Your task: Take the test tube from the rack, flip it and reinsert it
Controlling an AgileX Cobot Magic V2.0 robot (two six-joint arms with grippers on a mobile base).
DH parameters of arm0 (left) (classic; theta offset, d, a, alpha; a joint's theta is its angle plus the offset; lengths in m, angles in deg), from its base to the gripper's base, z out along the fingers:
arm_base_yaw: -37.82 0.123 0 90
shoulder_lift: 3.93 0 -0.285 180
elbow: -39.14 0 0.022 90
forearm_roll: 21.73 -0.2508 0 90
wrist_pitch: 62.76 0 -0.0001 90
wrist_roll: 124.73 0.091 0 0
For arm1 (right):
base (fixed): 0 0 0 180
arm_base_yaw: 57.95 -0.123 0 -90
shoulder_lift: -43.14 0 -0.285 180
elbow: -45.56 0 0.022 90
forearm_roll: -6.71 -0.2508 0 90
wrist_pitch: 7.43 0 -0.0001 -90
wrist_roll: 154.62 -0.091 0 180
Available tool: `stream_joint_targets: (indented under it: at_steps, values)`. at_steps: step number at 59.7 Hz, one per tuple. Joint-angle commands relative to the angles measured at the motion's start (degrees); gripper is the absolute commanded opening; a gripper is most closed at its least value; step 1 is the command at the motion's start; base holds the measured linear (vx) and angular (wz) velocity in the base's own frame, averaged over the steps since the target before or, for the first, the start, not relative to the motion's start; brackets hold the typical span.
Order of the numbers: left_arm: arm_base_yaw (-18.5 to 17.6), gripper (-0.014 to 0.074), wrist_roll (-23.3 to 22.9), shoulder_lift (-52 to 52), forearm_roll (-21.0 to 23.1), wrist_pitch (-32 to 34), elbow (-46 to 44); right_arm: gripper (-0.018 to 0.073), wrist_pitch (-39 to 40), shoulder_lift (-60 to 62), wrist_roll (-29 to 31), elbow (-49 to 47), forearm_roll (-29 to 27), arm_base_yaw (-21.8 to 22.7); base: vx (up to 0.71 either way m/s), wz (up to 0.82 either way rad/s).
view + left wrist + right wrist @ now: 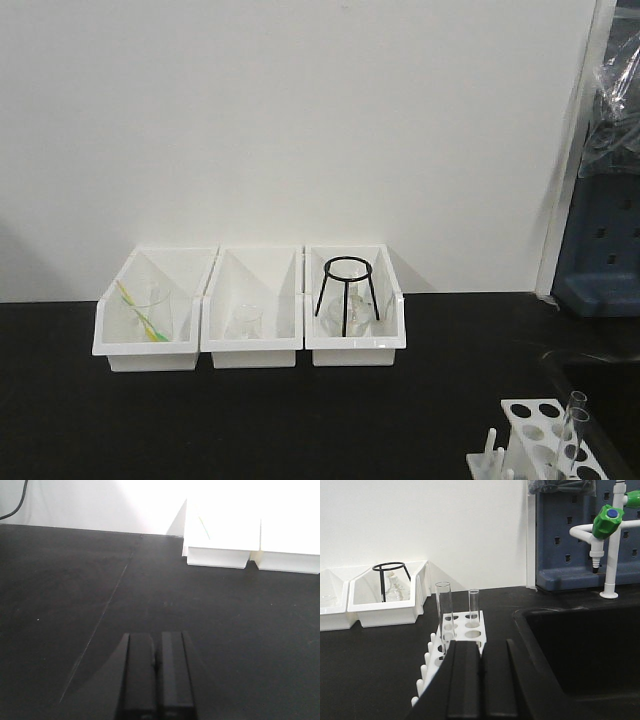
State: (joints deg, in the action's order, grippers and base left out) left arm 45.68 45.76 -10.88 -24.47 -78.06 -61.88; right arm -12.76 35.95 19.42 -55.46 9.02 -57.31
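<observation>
The test tube [443, 611] stands upright in the rack [462, 630], mouth up. A second tube [474, 606] stands just beside it, and I cannot tell which of the two is meant. The rack sits on the dark tabletop [60, 605] near the edge of the sink [580, 645], directly ahead of my right claw [481, 680]. That claw's fingers are pressed together and hold nothing. My left claw [157, 675] is likewise together and empty, low over bare tabletop, with the rack nowhere in its view. By my reckoning nothing is done yet: with both tubes mouth up, the lift, the flip and the reinsertion all remain.
</observation>
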Motion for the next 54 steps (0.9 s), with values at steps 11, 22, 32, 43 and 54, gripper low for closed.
stream_joint_targets:
  at_steps: [11,22,32,43,54]
  values:
    - [-0.1,-0.0006,0.0,0.2,0.2,4.6,0.1,-0.0009,12.2,-1.2,2.2,-9.2,-0.8,0.0,0.0,0.0]
    - [-0.1,-0.0006,0.0,0.2,0.2,4.6,0.1,-0.0009,13.2,-19.9,11.1,-26.8,2.4,0.0,0.0,0.0]
    - [-0.1,-0.0006,0.0,0.2,0.2,4.6,0.1,-0.0009,13.4,-35.0,10.5,-33.6,1.8,0.0,0.0,0.0]
    - [-0.1,-0.0006,0.0,0.2,0.2,4.6,0.1,0.0003,16.3,-44.1,10.3,-33.5,1.2,0.0,0.0,0.0]
    - [-0.1,-0.0006,0.0,0.2,0.2,4.6,0.1,0.0107,16.3,-45.4,10.3,-33.5,0.5,0.0,0.0,0.0]
